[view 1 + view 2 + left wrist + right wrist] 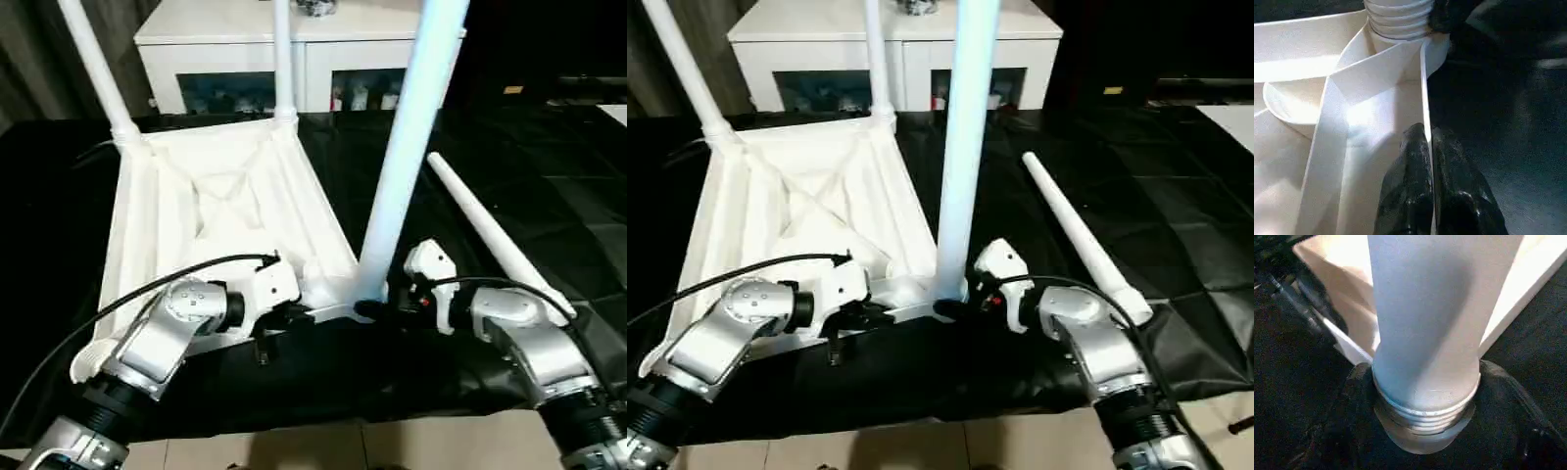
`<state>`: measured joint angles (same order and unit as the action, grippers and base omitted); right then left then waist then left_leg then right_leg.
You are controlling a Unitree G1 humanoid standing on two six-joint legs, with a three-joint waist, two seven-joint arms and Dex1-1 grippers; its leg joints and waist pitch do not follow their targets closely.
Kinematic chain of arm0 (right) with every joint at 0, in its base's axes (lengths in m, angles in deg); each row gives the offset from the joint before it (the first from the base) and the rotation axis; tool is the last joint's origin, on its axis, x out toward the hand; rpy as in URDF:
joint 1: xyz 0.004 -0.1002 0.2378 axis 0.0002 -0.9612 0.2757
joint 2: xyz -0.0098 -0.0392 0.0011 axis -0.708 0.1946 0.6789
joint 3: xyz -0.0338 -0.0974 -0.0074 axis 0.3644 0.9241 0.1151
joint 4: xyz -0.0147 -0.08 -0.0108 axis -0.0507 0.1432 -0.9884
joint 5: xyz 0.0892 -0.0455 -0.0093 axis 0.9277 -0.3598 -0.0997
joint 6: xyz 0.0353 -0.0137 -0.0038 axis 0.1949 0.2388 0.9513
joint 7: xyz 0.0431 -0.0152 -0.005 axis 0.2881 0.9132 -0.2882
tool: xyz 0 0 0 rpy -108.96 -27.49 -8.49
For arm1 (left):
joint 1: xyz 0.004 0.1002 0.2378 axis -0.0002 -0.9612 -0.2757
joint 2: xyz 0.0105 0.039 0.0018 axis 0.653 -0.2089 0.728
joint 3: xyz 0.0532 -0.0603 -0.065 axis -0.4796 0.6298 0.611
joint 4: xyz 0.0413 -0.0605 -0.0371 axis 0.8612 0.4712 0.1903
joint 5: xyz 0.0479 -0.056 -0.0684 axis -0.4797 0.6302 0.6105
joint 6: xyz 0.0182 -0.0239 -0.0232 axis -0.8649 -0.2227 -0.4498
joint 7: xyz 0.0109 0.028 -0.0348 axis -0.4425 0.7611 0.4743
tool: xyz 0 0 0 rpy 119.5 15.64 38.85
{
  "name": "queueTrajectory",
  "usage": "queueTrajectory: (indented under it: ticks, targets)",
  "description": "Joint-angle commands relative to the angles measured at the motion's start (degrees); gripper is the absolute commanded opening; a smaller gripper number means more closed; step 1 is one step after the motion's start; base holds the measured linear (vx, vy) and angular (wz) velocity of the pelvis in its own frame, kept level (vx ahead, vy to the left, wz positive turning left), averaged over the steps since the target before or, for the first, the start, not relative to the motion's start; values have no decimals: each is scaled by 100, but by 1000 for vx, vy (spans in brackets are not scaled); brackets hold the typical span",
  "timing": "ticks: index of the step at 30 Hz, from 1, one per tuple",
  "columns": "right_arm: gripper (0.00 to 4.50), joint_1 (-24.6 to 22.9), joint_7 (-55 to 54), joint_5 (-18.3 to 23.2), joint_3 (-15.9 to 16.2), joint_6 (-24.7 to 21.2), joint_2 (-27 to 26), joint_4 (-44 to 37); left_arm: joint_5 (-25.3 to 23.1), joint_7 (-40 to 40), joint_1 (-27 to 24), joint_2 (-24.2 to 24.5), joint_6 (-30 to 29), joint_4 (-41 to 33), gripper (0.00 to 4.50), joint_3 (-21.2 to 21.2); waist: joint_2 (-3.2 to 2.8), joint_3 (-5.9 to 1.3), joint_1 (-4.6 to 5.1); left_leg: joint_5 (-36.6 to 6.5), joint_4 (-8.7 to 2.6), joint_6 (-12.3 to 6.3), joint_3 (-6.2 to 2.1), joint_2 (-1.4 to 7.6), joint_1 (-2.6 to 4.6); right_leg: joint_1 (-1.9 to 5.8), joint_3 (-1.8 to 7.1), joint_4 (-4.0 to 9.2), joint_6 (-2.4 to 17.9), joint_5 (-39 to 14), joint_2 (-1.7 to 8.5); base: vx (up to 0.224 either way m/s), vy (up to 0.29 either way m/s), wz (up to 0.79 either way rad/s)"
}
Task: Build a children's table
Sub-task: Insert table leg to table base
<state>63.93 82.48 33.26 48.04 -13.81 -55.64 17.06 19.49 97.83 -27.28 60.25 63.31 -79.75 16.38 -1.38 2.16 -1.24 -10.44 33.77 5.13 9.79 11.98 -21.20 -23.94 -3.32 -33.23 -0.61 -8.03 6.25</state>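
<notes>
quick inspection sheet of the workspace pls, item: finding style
surface: black cloth-covered worktop, creased, pale floor at the near edge
job's things: white plastic table top upside down, ribs showing; two white round legs upright in the far sockets; a third leg standing in the near right socket, threads still visible; fourth leg lying loose on the cloth
clutter: nothing seen
grippers: left tool shut on the table top's rim wall; right tool around the third leg's threaded base
cables: black cable arching over the left forearm, another over the right
surroundings: white low cabinet with dark glass openings behind
</notes>
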Motion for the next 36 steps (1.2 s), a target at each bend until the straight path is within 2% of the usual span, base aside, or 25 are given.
queueTrajectory:
  ticks: [1,3,4,5,6,8,9,10,11,12,13,14,15,17,20,22,24,26,27,28,29,30,32,33,36]
  targets:
    - [266,196,-887,-119,-263,14,-228,302,-36,-44,55,-190,36,-62,0,-178,33,-328,26,-1727,-463,-105,33,17,-6,295,99,350,1016,-1974,75,0,0,0]
    - [266,256,-1330,-171,-365,-14,-438,431,-117,-224,112,-307,11,50,0,-196,31,-335,75,-1890,-450,-40,35,10,36,259,109,377,974,-2096,68,0,0,0]
    - [266,358,-2040,-294,-483,-11,-756,625,-248,-581,219,-547,-59,255,0,-209,21,-337,96,-1920,-463,-35,14,12,23,280,99,366,971,-2064,64,0,0,0]
    - [266,400,-2194,-326,-487,9,-848,686,-284,-719,260,-637,-89,338,0,-203,18,-315,121,-1980,-468,-35,29,15,22,246,106,387,963,-2109,55,0,0,0]
    - [265,548,-2736,-439,-502,79,-1174,898,-410,-1202,404,-955,-192,629,0,-179,-28,-289,159,-2179,-461,42,42,-3,53,195,103,435,922,-2336,50,0,0,0]
    - [265,548,-2736,-439,-502,79,-1174,898,-410,-1202,404,-955,-192,629,0,-179,19,-333,160,-2206,-454,67,5,-32,53,253,78,444,813,-2573,66,0,0,0]
    - [265,680,-3162,-546,-506,158,-1452,1085,-516,-1626,531,-1232,-285,885,0,-152,-14,-312,165,-2208,-453,9,29,-14,59,197,96,472,808,-2524,56,0,0,0]
    - [265,921,-3528,-621,-460,221,-1798,1438,-610,-2185,718,-1596,-393,1252,0,-82,14,-308,171,-2301,-446,3,18,-31,62,207,74,484,776,-2654,49,0,0,0]
    - [265,921,-3528,-621,-460,221,-1798,1438,-610,-2185,718,-1596,-393,1252,0,-82,8,-315,193,-2262,-444,4,19,-45,43,211,75,473,774,-2683,55,0,0,0]
    - [265,1139,-3664,-689,-352,311,-2044,1736,-681,-2621,882,-1855,-432,1544,0,-23,36,-335,173,-2236,-435,2,18,-38,65,197,69,488,746,-2707,58,0,0,0]
    - [265,1283,-3734,-729,-288,383,-2195,1925,-740,-2882,988,-1994,-421,1724,0,21,29,-340,174,-2194,-425,-13,26,-46,79,185,76,483,764,-2659,52,0,0,0]
    - [265,1369,-3765,-757,-243,449,-2284,2008,-798,-3019,1053,-2056,-369,1826,0,31,19,-338,154,-2103,-425,-63,30,-46,62,199,79,481,798,-2544,55,0,0,0]
    - [265,1359,-3611,-620,-314,516,-2307,1949,-818,-3038,1058,-2022,-304,1818,0,53,59,-355,121,-1941,-424,-119,31,-44,25,237,81,451,787,-2408,63,0,0,0]
    - [321,1250,-3442,-518,-380,645,-2234,1715,-857,-2938,998,-1897,-125,1703,0,63,59,-363,79,-1751,-431,-190,33,-25,-4,256,89,425,802,-2145,72,0,0,0]
    - [344,1177,-3418,-522,-430,708,-2190,1602,-882,-2902,950,-1846,-94,1647,0,93,61,-371,69,-1542,-420,-266,49,-24,-23,274,94,381,910,-1801,66,0,0,0]
    - [378,1000,-3407,-549,-485,683,-2058,1329,-947,-2742,827,-1684,-22,1474,0,52,45,-367,61,-1495,-431,-303,44,-13,-34,291,97,376,893,-1726,69,0,0,0]
    - [383,751,-3293,-588,-495,604,-1819,956,-934,-2520,653,-1464,40,1232,0,30,26,-363,86,-1550,-449,-281,26,-11,-52,308,81,381,863,-1854,68,0,0,0]
    - [396,719,-3269,-596,-484,592,-1782,903,-925,-2490,634,-1437,39,1202,0,26,23,-363,83,-1625,-438,-266,39,1,-15,275,94,398,882,-1915,71,0,0,0]
    - [410,557,-3148,-616,-437,532,-1623,627,-893,-2359,541,-1311,23,1060,0,18,-21,-365,75,-1620,-444,-246,38,-1,-4,275,98,394,909,-1893,69,0,0,0]
    - [410,483,-3072,-581,-441,492,-1564,501,-880,-2302,503,-1255,17,1004,0,19,3,-362,67,-1552,-435,-253,47,2,-6,273,105,388,925,-1744,64,0,0,0]
    - [410,406,-2992,-544,-446,451,-1502,370,-866,-2243,463,-1198,10,947,0,19,-8,-350,75,-1612,-449,-263,46,2,-10,276,102,389,933,-1757,51,0,0,0]
    - [410,242,-2778,-454,-440,368,-1349,88,-831,-2095,382,-1073,-9,822,0,18,-29,-343,80,-1747,-463,-241,39,6,-9,274,96,397,905,-1901,58,0,0,0]
    - [410,-35,-2246,-290,-373,248,-1009,-399,-745,-1741,253,-838,74,613,0,-9,-32,-346,62,-1809,-465,-230,31,24,10,272,108,400,894,-1850,57,0,0,0]
    - [410,-82,-2124,-275,-345,248,-933,-478,-715,-1657,229,-799,104,575,0,-16,-19,-346,70,-1806,-471,-242,24,26,-8,289,107,383,912,-1747,47,0,0,0]
    - [410,-376,-1014,-90,-184,178,-251,-928,-374,-756,45,-396,355,186,0,-168,-22,-329,77,-2087,-477,-245,29,24,7,267,106,410,898,-1997,47,0,0,0]
